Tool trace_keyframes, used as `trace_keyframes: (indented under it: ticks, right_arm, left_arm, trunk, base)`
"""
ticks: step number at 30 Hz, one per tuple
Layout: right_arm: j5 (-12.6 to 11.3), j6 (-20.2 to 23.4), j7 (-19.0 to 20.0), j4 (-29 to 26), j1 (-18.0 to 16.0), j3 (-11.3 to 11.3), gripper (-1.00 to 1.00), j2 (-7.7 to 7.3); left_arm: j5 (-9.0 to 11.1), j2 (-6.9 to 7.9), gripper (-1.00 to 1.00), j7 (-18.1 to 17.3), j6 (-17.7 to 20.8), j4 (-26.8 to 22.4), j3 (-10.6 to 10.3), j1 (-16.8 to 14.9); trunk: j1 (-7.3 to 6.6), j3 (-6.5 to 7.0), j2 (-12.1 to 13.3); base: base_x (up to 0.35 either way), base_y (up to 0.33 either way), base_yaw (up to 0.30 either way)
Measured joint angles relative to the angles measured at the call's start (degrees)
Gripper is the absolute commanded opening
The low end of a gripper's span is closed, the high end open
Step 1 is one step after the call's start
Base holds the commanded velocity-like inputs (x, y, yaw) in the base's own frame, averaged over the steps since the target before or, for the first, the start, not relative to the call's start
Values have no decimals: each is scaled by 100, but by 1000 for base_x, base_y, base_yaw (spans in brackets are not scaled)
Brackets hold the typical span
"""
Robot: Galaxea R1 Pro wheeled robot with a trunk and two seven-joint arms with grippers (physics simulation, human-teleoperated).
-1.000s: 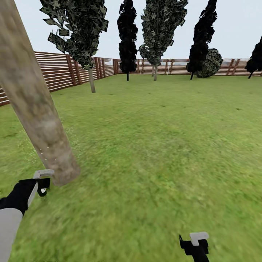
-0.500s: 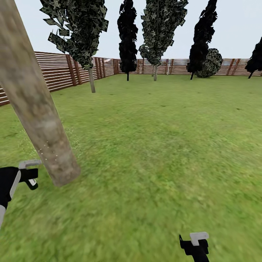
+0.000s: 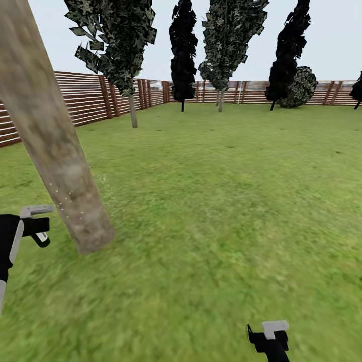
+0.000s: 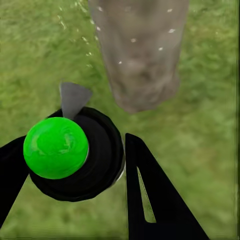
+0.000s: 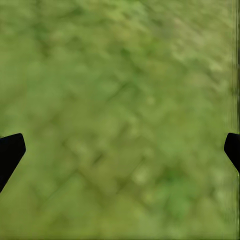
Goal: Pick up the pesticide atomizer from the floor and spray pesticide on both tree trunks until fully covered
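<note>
A thick, mottled grey-tan tree trunk [image 3: 55, 146] leans across the left of the head view, its foot in the lawn. My left gripper [image 3: 36, 229] hangs just left of the trunk's base, shut on the pesticide atomizer [image 4: 56, 147], a black round body with a bright green knob. Its grey nozzle [image 4: 74, 97] points toward the trunk [image 4: 140, 50]. Small white specks dot the bark low down [image 3: 65, 201]. My right gripper [image 3: 271, 338] is low at the front right over bare grass, its black fingertips [image 5: 11, 150] wide apart and open.
Green lawn [image 3: 226, 201] stretches ahead to a brown slat fence [image 3: 80, 100]. Dark thin-stemmed trees [image 3: 183, 55] and a round bush [image 3: 300, 86] stand along the far fence. A leafy tree with a thin pale stem [image 3: 132, 110] stands at the left fence.
My left gripper with the atomizer has moved left and a little up, away from the trunk's base. The specks sit higher on the bark. The view has shifted slightly; the right arm is still.
</note>
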Motion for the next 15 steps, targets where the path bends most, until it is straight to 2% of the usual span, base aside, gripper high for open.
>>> trace_keyframes:
  ticks: [15]
  right_arm:
    - [2, 0, 0, 0, 0, 4, 100, 0]
  left_arm:
    - [-18, 0, -100, 44, 3, 84, 6, 37]
  trunk:
    - [0, 0, 0]
  base:
    - [0, -273, 0]
